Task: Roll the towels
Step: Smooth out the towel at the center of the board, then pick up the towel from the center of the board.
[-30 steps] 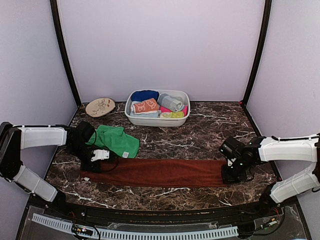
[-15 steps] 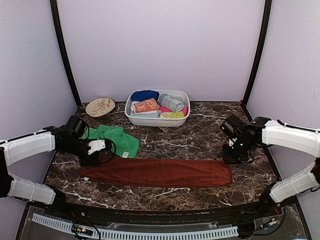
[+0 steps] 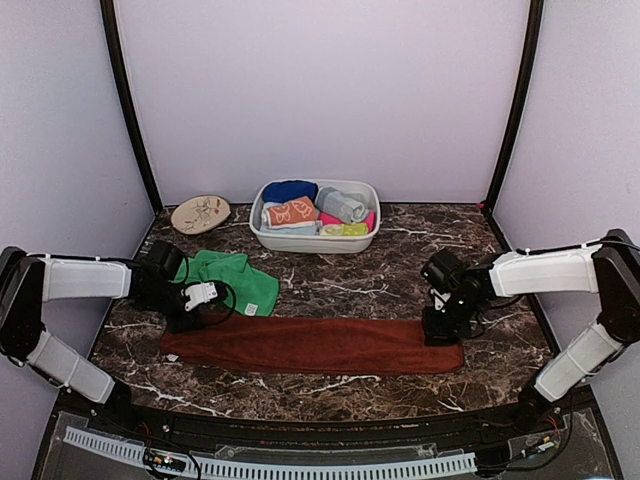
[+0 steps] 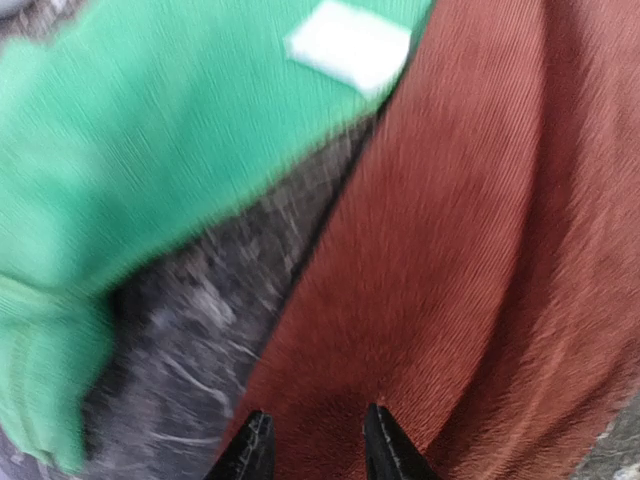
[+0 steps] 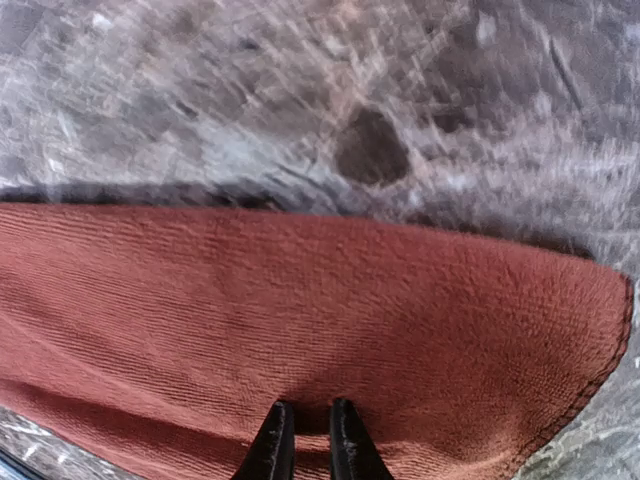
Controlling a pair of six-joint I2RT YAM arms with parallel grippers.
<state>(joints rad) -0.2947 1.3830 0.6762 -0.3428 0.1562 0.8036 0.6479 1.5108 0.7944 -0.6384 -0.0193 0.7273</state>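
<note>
We see a dark marble table (image 3: 400, 280) inside plain lilac walls (image 3: 320, 100). A rust-brown towel (image 3: 310, 345) lies flat, one end under the slightly open left claw (image 4: 315, 445). The other end is under the nearly closed right claw (image 5: 308, 440), and we cannot tell whether it grips.

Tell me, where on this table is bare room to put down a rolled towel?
Free: tabletop between basin and rust-brown towel; also right of the basin. Crowded: left side, with green towel and left gripper.

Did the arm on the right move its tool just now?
Yes. The right tool has slid left, nearer the white basin, and is over the brown towel's right end.
</note>
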